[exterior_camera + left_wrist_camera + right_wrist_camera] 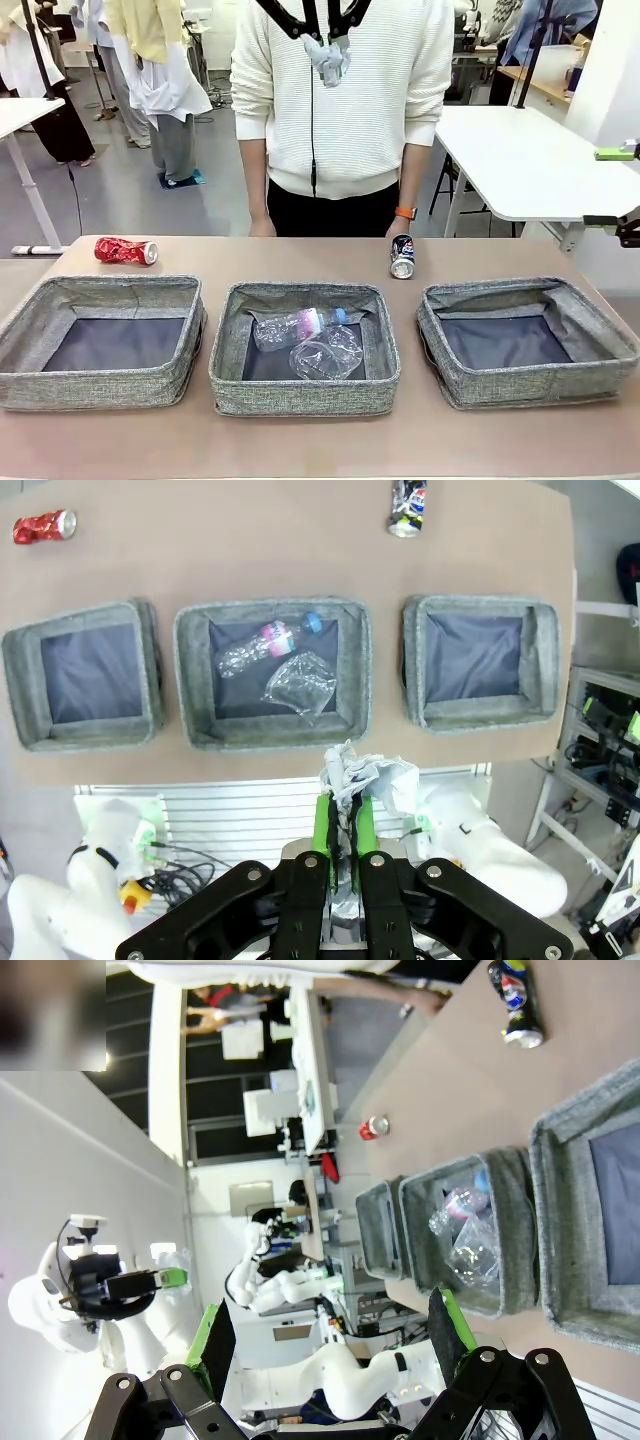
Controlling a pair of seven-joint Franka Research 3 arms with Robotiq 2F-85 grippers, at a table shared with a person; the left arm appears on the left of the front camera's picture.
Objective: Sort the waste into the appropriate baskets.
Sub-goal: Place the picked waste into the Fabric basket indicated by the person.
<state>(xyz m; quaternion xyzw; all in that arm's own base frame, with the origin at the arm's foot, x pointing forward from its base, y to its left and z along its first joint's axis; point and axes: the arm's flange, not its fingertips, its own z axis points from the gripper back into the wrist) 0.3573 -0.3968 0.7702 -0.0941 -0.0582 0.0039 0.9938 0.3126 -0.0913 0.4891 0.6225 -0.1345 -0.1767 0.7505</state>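
Note:
My left gripper hangs high over the table's near side, in front of the person, shut on crumpled white paper. In the left wrist view the paper sticks out between the green pads. Below stand three grey baskets: left, middle and right. A clear bottle and a clear cup lie in the middle one. A crushed red can and a dark can lie on the table behind the baskets. My right gripper is open and holds nothing.
A person in a white sweater stands at the far edge, hands hanging beside the dark can. White tables stand behind to the right. The left and right baskets hold nothing.

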